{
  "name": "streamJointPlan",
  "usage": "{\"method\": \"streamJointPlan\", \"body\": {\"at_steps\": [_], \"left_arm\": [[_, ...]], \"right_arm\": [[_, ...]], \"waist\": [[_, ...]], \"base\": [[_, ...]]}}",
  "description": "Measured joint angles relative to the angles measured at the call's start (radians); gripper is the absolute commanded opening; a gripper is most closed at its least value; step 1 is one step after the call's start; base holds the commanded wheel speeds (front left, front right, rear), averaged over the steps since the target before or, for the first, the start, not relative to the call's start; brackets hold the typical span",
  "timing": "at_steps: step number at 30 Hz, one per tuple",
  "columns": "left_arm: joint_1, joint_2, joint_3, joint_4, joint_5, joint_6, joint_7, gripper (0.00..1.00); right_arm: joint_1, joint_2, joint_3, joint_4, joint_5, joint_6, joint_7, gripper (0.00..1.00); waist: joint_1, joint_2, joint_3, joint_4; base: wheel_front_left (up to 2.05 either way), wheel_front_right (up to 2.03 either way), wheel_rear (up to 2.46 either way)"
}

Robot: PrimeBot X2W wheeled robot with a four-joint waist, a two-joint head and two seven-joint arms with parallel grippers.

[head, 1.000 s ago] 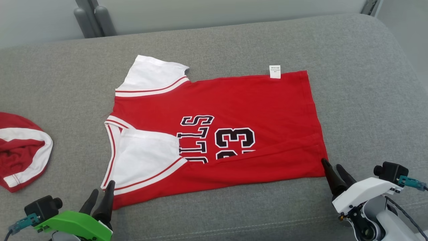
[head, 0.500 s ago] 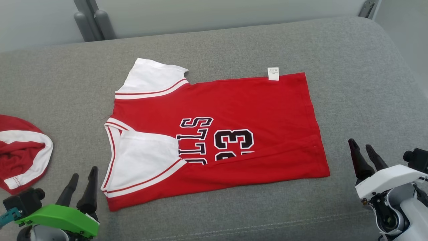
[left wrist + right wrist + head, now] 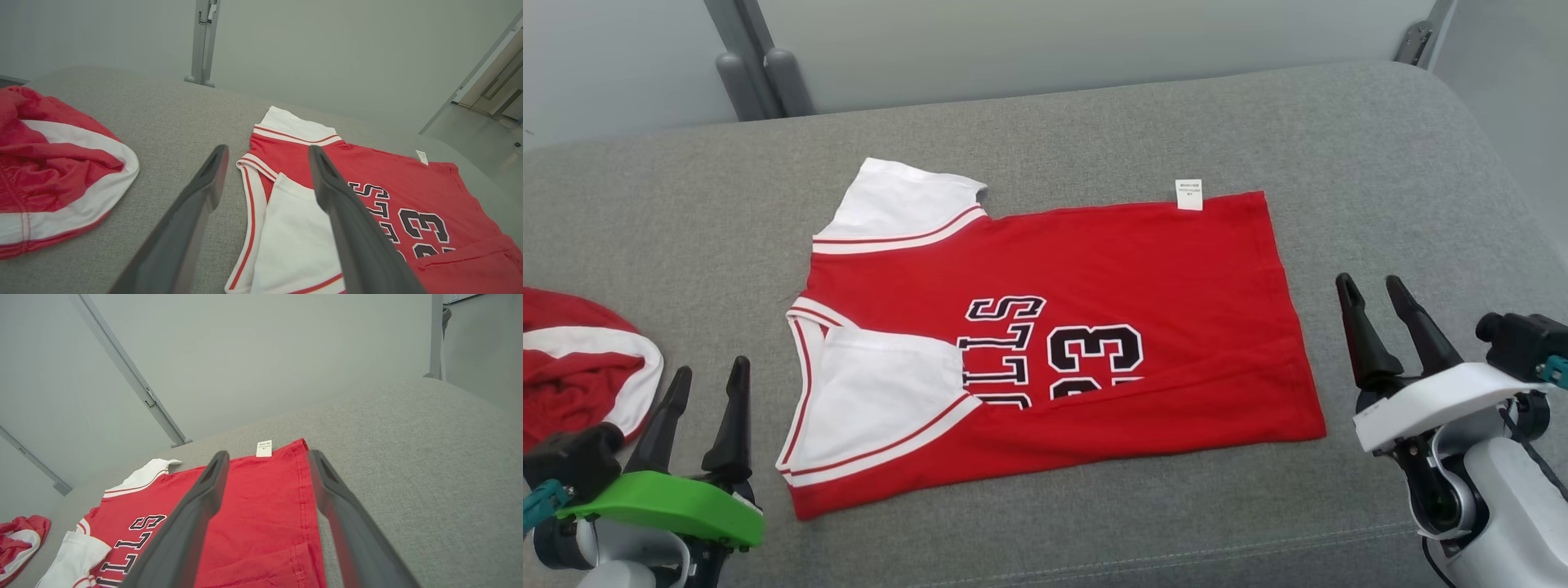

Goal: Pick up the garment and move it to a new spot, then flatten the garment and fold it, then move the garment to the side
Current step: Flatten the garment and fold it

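A green shell tops the left claw, white the right claw.

Crumpled red-and-white cloth at the left of the grey cushion, pale wall behind.

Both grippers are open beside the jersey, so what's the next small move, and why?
Probably reach forward to the far long edge of the red and white basketball jersey: left gripper toward the far white sleeve, right gripper toward the small white tag. The near edge already lies folded over the lettering, the far edge is unfolded, and both jaws stand open and empty.
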Motion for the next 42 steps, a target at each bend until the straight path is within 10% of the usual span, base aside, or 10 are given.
{"method": "streamJointPlan", "body": {"at_steps": [18, 42], "left_arm": [[-0.028, -0.034, -0.034, 0.008, 0.152, 0.066, -0.067, 1.00], [-0.028, -0.059, -0.027, 0.020, 0.219, 0.083, -0.076, 1.00]], "right_arm": [[-0.044, 0.001, 0.053, -0.031, -0.240, -0.088, -0.028, 1.00], [-0.009, 0.054, 0.002, -0.089, -0.300, -0.111, -0.029, 1.00]], "waist": [[0.0000, 0.0000, -0.025, 0.005], [0.0000, 0.0000, -0.020, -0.008]], "base": [[0.00, 0.00, 0.00], [0.00, 0.00, 0.00]]}}
